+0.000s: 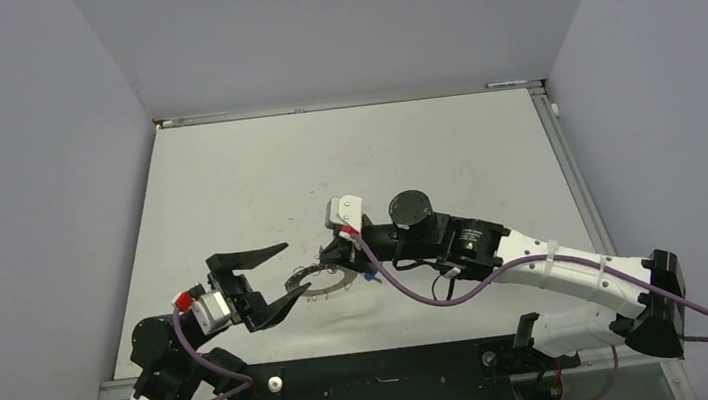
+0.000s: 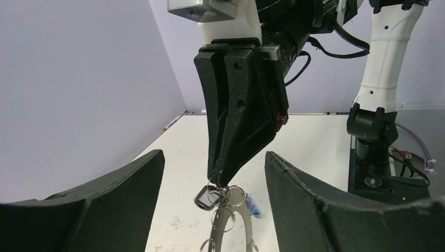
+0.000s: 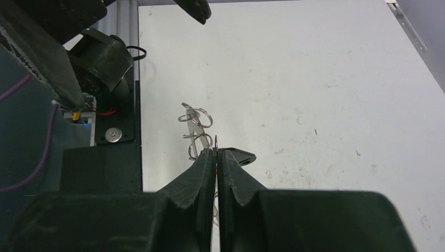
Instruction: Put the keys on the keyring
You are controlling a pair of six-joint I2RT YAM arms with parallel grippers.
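The keyring, a flat grey ring rimmed with thin wire loops, lies between the two arms. A separate blue item is just to its right. My right gripper is shut, with a thin wire loop pinched between its fingertips at the ring's far edge. In the left wrist view the key's black head hangs just under those fingertips, overlapping the loops. I cannot tell whether it is threaded on one. The black head also shows in the right wrist view. My left gripper is open and empty, facing the ring's left side.
The table's metal front rail with both arm bases runs along the near edge. Purple cables trail from the right arm. Grey walls enclose the left, back and right sides.
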